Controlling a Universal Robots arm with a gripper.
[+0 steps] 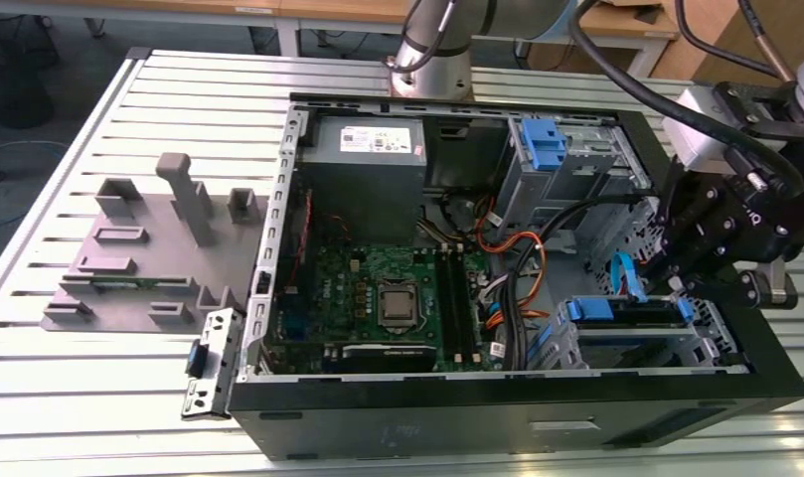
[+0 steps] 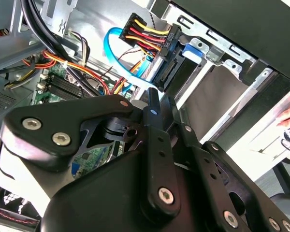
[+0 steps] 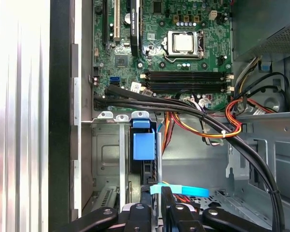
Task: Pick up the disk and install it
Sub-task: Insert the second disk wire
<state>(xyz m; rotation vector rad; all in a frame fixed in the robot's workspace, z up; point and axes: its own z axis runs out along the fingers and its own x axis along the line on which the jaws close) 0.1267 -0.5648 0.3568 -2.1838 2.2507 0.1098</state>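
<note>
Hand [image 3: 156, 208]: black linkage, nearest the lens in both wrist views; poised over the lower drive bay [image 1: 700, 353] at the exterior view's right of the case [image 1: 508, 407]. State: cannot tell whether closed, open or holding anything

Disk [image 3: 144, 145]: standing on edge in that bay, blue rail uppermost, directly below the hand. In the exterior view its blue rails [image 1: 623, 310] sit level with the bay's top edge. Judged seated or nearly so; whether it is latched cannot be told

Blue cable [image 3: 183, 190]: flat, looping just beside the hand and the disk's end. Red, yellow and black leads [image 2: 145, 36] run to a black connector [image 2: 166, 72] next to it

Black cables [image 3: 183, 108]: thick bundle crossing between the motherboard [image 3: 174, 58] and the bay

Case: open, lying on the slatted bench [image 1: 110, 397]

Risks, as judged:
- Blue cable caught under the hand or pinched against the bay wall, since it lies so close
- Disk binding if pushed while tilted, the rails jamming in the bay's guides
- Connector strained or knocked sideways, being just beside the hand's tip
- Linkage striking the case rim, as the bay sits tight in the corner
</note>
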